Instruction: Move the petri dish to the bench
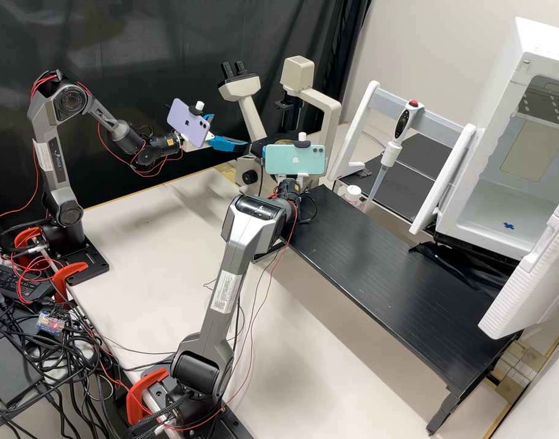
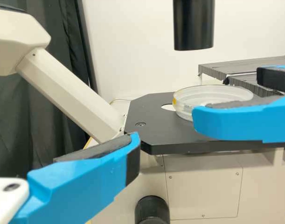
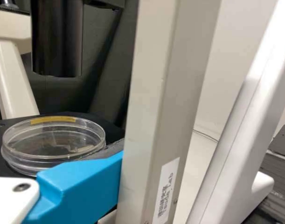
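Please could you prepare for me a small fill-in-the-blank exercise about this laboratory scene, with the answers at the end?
The petri dish rests on the black platform of the ____.
The jaws of the left gripper are ____, not shut.
The coloured strip at the rim of the dish is ____.
The button on top of the pipette is ____.

Missing words: microscope; open; yellow; red.
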`<state>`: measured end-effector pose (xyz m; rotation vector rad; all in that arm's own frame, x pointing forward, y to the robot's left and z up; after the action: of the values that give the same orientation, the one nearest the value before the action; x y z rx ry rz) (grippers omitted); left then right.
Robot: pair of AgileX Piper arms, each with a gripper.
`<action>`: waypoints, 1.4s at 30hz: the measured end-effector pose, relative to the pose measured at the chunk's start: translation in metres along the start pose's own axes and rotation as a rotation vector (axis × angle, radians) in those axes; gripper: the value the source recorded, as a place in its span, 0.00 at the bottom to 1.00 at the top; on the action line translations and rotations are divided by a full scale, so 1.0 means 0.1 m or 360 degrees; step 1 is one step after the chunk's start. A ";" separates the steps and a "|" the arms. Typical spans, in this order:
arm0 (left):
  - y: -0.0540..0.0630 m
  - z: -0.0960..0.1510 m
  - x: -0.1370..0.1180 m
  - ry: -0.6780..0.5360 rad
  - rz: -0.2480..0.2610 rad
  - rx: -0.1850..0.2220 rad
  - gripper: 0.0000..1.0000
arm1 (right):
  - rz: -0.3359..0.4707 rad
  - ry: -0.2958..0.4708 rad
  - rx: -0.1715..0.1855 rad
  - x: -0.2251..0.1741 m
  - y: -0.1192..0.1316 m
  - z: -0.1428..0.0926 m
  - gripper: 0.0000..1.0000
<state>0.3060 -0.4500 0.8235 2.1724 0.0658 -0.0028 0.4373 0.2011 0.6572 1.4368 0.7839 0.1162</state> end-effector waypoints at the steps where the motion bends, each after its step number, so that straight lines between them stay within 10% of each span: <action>1: 0.00 0.00 0.00 0.0000 0.0000 0.0000 1.00 | 0.0003 0.0003 0.0008 0.00 0.01 0.00 1.00; 18: 0.00 0.00 0.00 0.0000 0.0000 0.0000 1.00 | -0.0047 0.0054 0.0049 0.04 -0.07 -0.23 1.00; 27: 0.00 0.00 0.00 0.0000 0.0000 0.0000 1.00 | -0.0008 0.0084 -0.0140 0.07 -0.13 -0.42 1.00; 42: 0.00 0.00 0.00 0.0000 0.0000 0.0000 1.00 | 0.0016 -0.0008 0.0005 0.07 -0.14 -0.19 1.00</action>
<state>0.3060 -0.4500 0.8235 2.1724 0.0658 -0.0028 0.4264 0.2180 0.6429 1.4434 0.7730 0.1187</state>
